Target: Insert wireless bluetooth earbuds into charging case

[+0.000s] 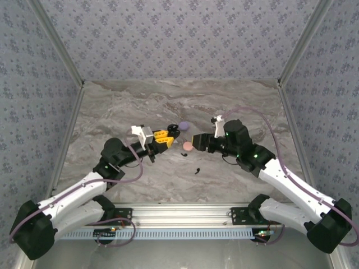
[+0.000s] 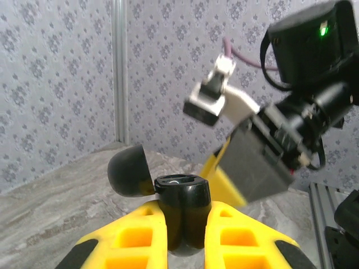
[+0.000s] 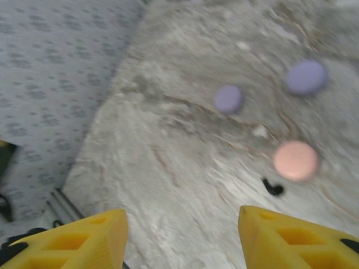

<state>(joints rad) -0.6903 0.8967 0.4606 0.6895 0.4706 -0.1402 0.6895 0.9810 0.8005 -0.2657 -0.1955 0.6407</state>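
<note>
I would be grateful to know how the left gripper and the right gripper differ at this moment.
The left gripper is shut, the right gripper open. The left holds a glossy black charging case, lid open; the right holds nothing. Both have yellow fingers.

A robot test booth: flower-patterned grey wall panels (image 1: 179, 33) enclose a grey marble-look tabletop (image 1: 168, 101), with a ribbed aluminium rail (image 1: 185, 216) at its near edge.

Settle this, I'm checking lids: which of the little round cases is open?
The black case, gripped in the left pincer, its lid hinged back. The two lilac cases and the pink case lie flat and closed on the table.
</note>
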